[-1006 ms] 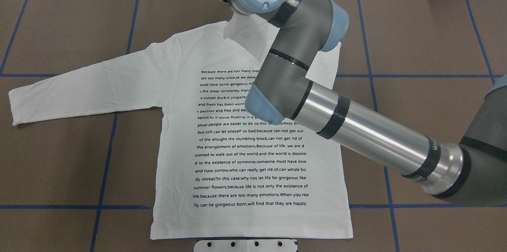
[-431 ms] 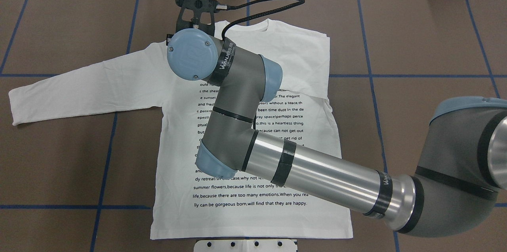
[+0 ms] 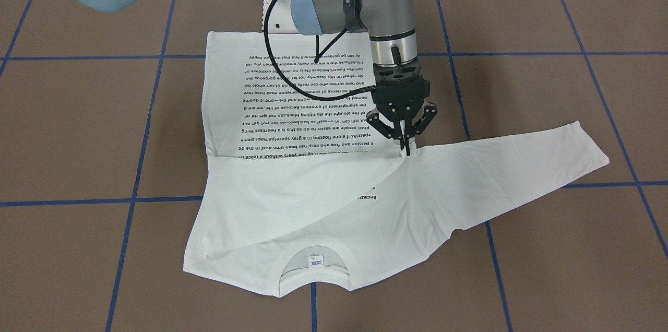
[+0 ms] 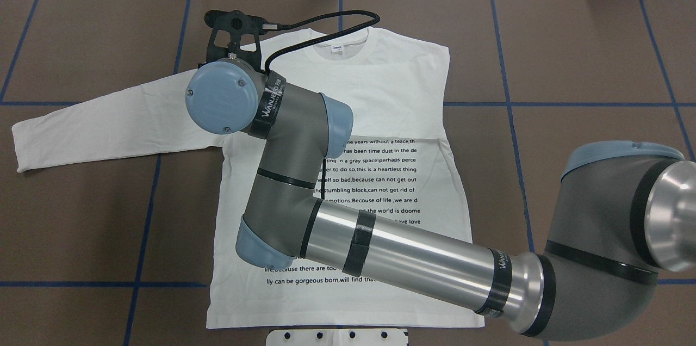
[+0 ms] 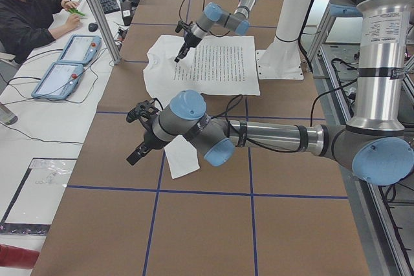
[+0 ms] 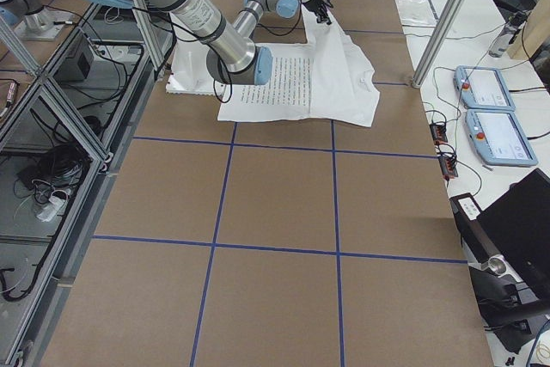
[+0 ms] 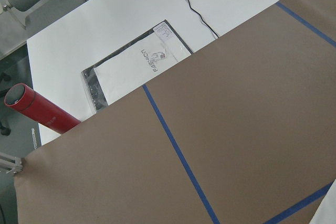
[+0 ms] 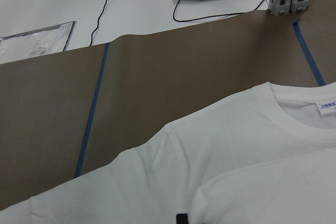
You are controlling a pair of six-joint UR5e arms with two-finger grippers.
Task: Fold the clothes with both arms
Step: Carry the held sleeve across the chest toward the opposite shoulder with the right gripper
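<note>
The white long-sleeved T-shirt (image 4: 391, 79) lies flat on the brown table, print side up, neck label (image 3: 314, 263) at the far edge from the robot. One sleeve is folded across the chest and hides the upper lines of text. My right gripper (image 3: 406, 148) is shut on the end of that sleeve at the opposite shoulder; in the overhead view its own wrist (image 4: 222, 97) hides it. The other sleeve (image 4: 81, 123) lies stretched out sideways. My left gripper (image 5: 138, 154) hovers away from the shirt; I cannot tell whether it is open or shut.
A white pedestal plate (image 4: 337, 337) sits at the shirt's hem. A person (image 5: 29, 11) sits at a side desk with tablets (image 5: 65, 63). A red cylinder (image 7: 44, 114) and a bagged garment (image 7: 142, 69) lie on the white surface beyond the table.
My right arm has swept left across the shirt with the sleeve in its gripper. The folded sleeve now covers more of the printed text, and the neck shows.
</note>
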